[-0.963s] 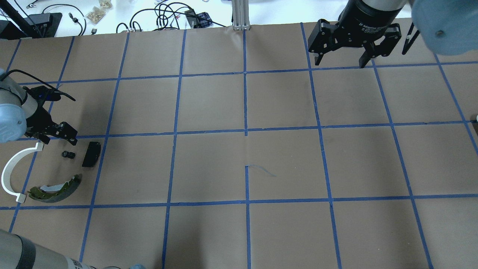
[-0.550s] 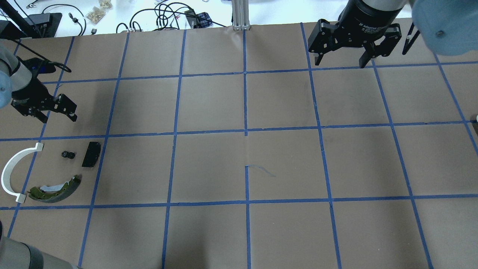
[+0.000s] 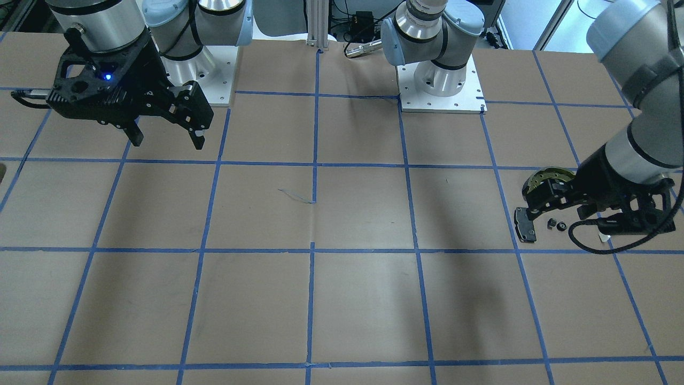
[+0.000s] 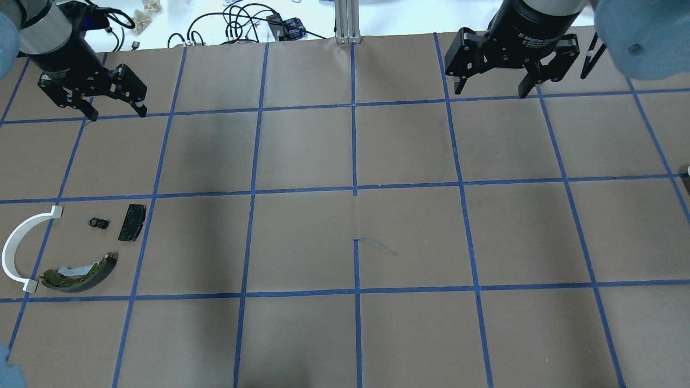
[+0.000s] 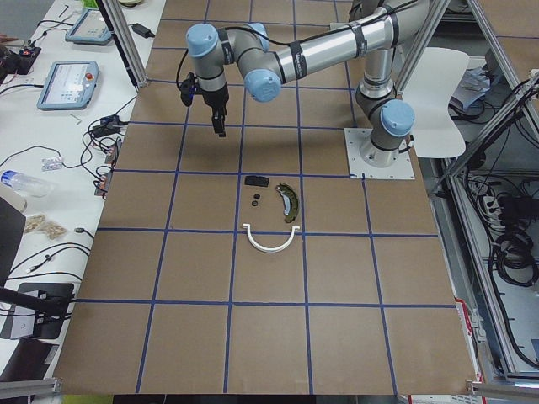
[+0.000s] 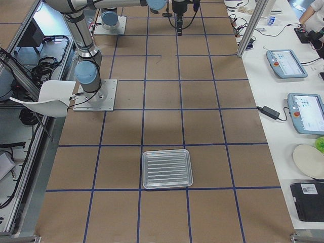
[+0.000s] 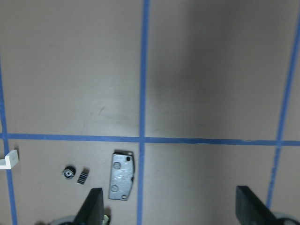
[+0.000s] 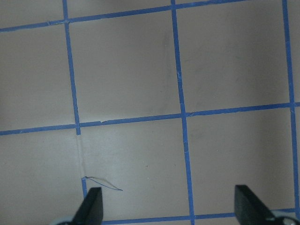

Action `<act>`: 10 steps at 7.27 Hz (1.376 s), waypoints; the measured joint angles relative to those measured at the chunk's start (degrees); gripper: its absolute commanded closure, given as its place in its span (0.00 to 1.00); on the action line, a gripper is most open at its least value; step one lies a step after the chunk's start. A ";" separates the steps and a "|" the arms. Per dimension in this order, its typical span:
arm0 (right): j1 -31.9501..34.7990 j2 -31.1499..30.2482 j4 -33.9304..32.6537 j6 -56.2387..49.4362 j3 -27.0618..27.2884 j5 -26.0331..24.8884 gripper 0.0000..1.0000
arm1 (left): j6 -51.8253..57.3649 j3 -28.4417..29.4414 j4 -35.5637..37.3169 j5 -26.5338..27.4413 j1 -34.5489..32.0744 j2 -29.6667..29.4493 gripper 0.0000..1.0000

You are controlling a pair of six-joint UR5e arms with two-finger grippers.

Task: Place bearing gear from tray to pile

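The bearing gear (image 4: 98,222) is a small black part that lies on the table between the long white arc (image 4: 16,253) and the black pad (image 4: 132,222). The olive-yellow brake shoe (image 4: 81,272) lies just nearer the robot. The left wrist view shows the gear (image 7: 69,173) in two small pieces beside the pad (image 7: 122,176). My left gripper (image 4: 116,110) is open and empty, raised well beyond the pile near the table's far edge. My right gripper (image 4: 491,90) is open and empty at the far right.
A clear ribbed tray (image 6: 167,168) lies empty at the table's right end, seen only in the exterior right view. Cables and small clutter (image 4: 242,24) lie beyond the table's far edge, beside an aluminium post (image 4: 347,21).
My left gripper has moved from just beside the gear away toward the table's far edge, staying open. The gear and the pile have stayed put. The right arm has not moved.
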 measured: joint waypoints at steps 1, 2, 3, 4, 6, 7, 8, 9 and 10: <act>0.00 -0.04 0.12 -0.39 0.00 -0.33 0.00 | -4.28 0.04 -0.98 -0.37 -3.21 2.03 0.00; 0.02 -0.09 0.19 -0.73 -0.02 -1.45 0.00 | -6.69 -0.30 -1.41 -0.43 -6.14 3.82 0.00; 0.05 -0.12 0.25 -1.42 -0.05 -3.23 0.00 | -7.69 -0.89 -2.01 -0.43 -8.18 5.39 0.00; 0.07 -0.12 0.17 -2.41 -0.08 -4.12 0.00 | -8.03 -1.56 -2.73 -0.48 -9.13 6.90 0.00; 0.08 0.04 -0.10 -2.98 -0.08 -3.65 0.00 | -8.17 -3.18 -4.71 -1.13 -9.99 10.27 0.00; 0.08 0.16 0.00 -2.99 -0.07 -2.81 0.00 | -8.12 -4.46 -5.35 -1.90 -10.37 11.93 0.00; 0.08 0.17 0.54 -3.11 -0.06 -2.34 0.00 | -8.00 -6.14 -5.69 -2.19 -10.54 13.43 0.00; 0.08 0.18 1.16 -3.23 -0.06 -2.19 0.00 | -7.91 -7.92 -5.72 -2.25 -10.59 14.73 0.00; 0.08 0.10 1.47 -3.24 -0.07 -2.17 0.00 | -7.75 -9.43 -5.58 -2.20 -10.61 15.77 0.00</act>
